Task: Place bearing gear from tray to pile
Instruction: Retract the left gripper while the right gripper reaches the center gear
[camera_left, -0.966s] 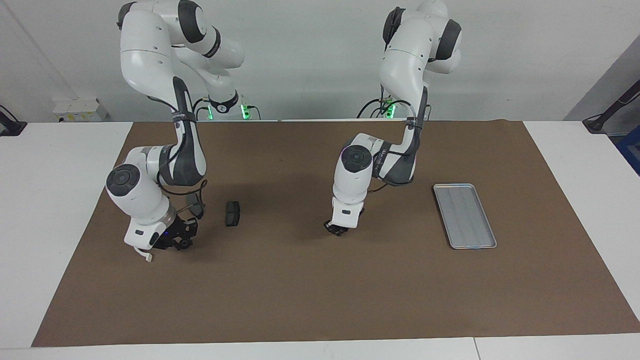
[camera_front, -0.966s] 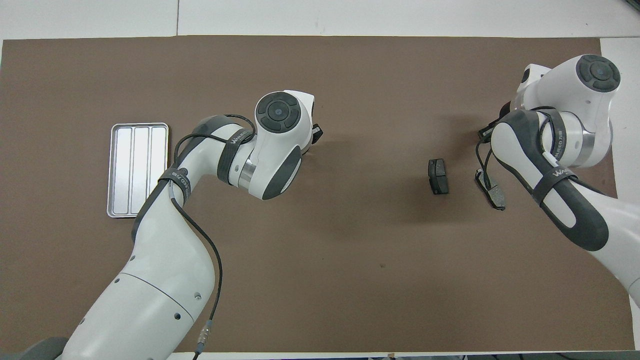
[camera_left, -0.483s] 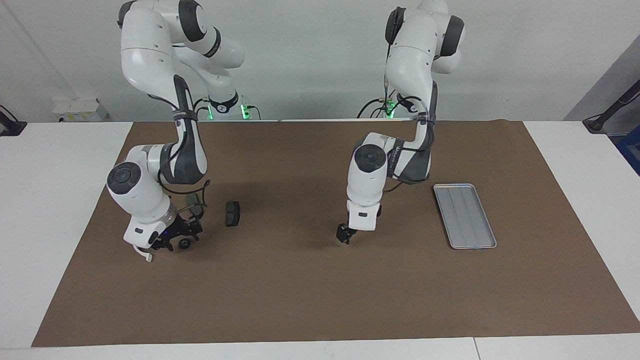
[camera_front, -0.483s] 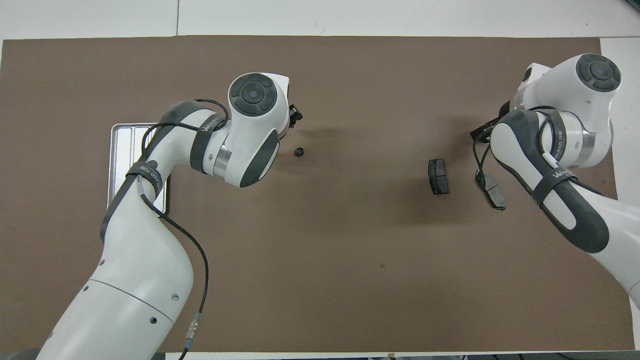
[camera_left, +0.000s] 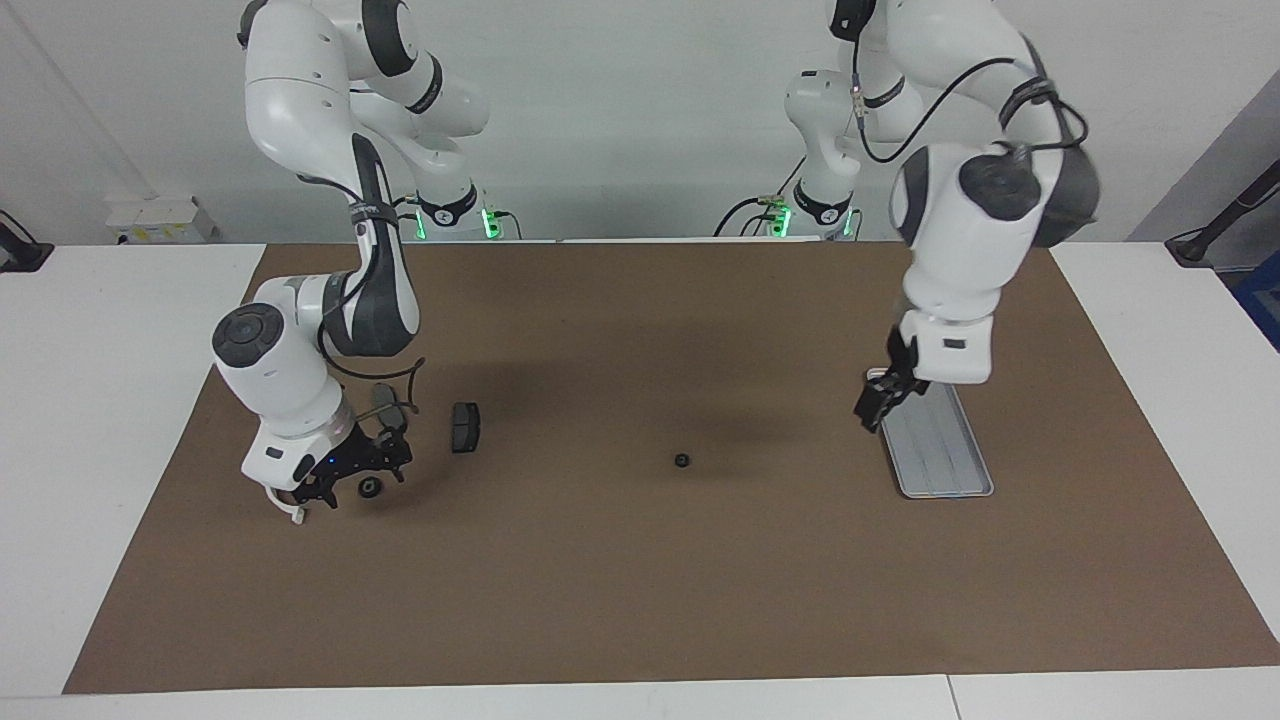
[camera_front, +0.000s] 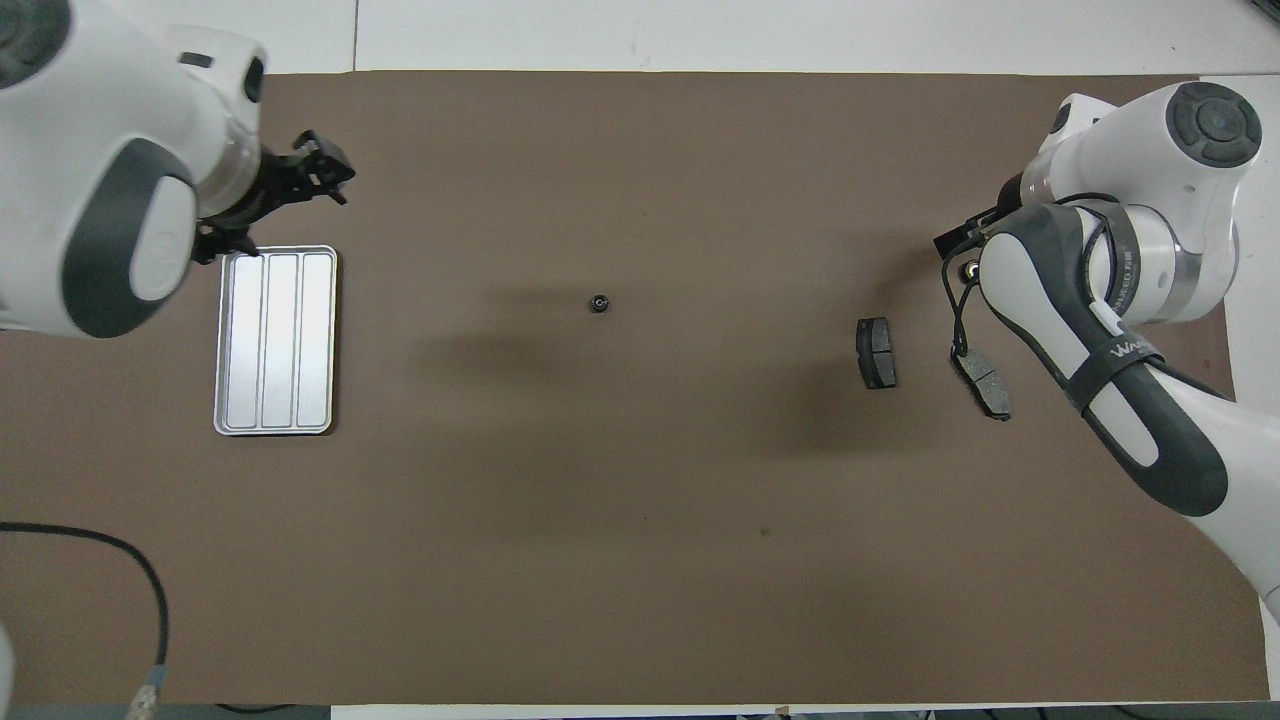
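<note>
A: The bearing gear (camera_left: 682, 461) – where does it lie?

B: Loose on the brown mat (camera_left: 640, 600), mid-table, well apart from the tray (camera_left: 975, 488) and from the dark pads (camera_left: 465, 427). A second small gear (camera_left: 369, 489) lies just beside the right gripper (camera_left: 352, 478).

A: And the grippers?

B: The right gripper hangs low over the mat near the pads, fingers spread, holding nothing. The left gripper (camera_left: 872, 408) is raised near the tray's far end, jaws apart and empty.
</note>
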